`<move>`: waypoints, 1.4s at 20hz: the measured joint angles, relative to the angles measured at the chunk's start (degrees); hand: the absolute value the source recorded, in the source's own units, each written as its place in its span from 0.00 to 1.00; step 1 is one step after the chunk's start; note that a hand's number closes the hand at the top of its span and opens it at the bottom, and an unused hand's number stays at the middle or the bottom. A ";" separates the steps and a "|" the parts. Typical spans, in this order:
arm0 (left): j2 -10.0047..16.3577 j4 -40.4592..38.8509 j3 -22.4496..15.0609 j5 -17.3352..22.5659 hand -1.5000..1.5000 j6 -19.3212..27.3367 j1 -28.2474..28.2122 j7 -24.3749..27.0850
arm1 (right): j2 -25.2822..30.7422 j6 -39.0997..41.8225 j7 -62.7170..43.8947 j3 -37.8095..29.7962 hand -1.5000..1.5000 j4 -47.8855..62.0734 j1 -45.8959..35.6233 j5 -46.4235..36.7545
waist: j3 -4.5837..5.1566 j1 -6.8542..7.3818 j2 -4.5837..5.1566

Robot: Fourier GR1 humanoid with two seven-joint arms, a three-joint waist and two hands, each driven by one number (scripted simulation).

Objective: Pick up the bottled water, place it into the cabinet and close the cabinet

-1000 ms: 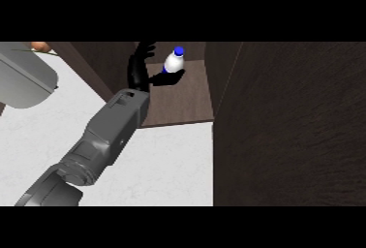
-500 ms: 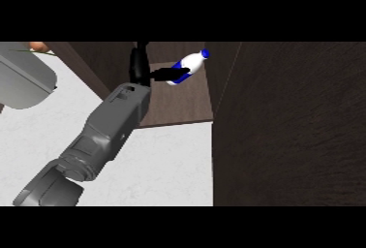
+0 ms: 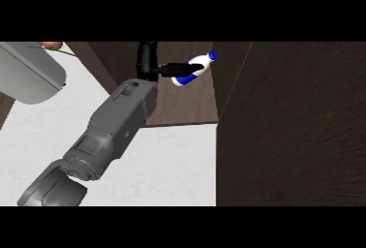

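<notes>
Setting the bottled water (image 3: 196,68) into the open cabinet (image 3: 182,104) at upper centre of the frame, tilted and pinched by the left hand (image 3: 159,69); next likely calling for release, withdrawal, then swinging the cabinet door (image 3: 300,131) shut.

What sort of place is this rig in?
Likely a kitchen: a white speckled stone counter, an open dark brown wooden cabinet, and a white plastic water bottle with a blue cap held inside it by the black left hand.

A tall dark panel (image 3: 300,121) blocks the right; the cabinet shelf (image 3: 182,104) lies open from the white counter (image 3: 164,164).
</notes>
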State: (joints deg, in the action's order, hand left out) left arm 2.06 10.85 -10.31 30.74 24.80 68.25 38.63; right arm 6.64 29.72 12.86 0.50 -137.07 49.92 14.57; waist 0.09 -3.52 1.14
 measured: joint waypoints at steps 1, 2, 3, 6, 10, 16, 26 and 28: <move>-0.32 0.36 0.11 -0.02 0.00 -0.57 -0.16 0.21 | 0.05 -0.03 -0.49 0.30 0.00 -0.20 0.39 0.13 | -0.01 0.36 -0.16; -0.68 0.74 0.10 0.03 0.00 -0.79 -0.45 0.51 | 0.05 -0.07 -0.69 0.35 0.00 -0.30 0.53 0.21 | -0.01 0.50 -0.28; -0.97 1.13 -0.02 0.10 0.00 -1.04 -1.04 0.76 | -0.23 -0.18 -0.81 0.76 0.00 -0.30 0.50 0.20 | -0.02 0.62 -0.38; -1.25 2.27 0.13 0.34 0.00 -1.78 -2.29 1.33 | -0.67 -0.50 -1.28 1.58 0.00 -0.52 0.98 0.29 | -0.03 1.10 -0.62; -1.74 7.54 -1.92 1.65 0.00 -0.98 -4.79 -0.17 | -1.15 -1.63 -2.83 2.20 0.00 -0.46 0.05 0.30 | -0.05 1.79 -1.05; -1.98 18.61 -7.79 3.86 0.00 -2.59 -13.54 -2.21 | -2.27 -2.71 -3.10 4.38 0.00 -0.70 1.06 -0.07 | -0.05 2.70 -1.56; -1.77 41.92 -16.87 5.51 0.00 -5.83 -29.91 -4.32 | -2.63 -3.25 -1.99 5.96 0.00 -1.09 3.44 -0.80 | -0.05 3.72 -1.75; -1.52 46.86 -18.86 5.19 0.00 -5.67 -33.50 -4.68 | -2.30 -3.36 -1.95 5.75 0.00 -1.13 3.37 -1.00 | -0.05 3.85 -1.72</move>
State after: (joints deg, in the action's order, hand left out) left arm 0.54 57.71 -29.17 35.93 19.12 34.75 33.95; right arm 4.34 26.36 10.91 6.26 -138.20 53.29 13.57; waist 0.04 0.33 -0.58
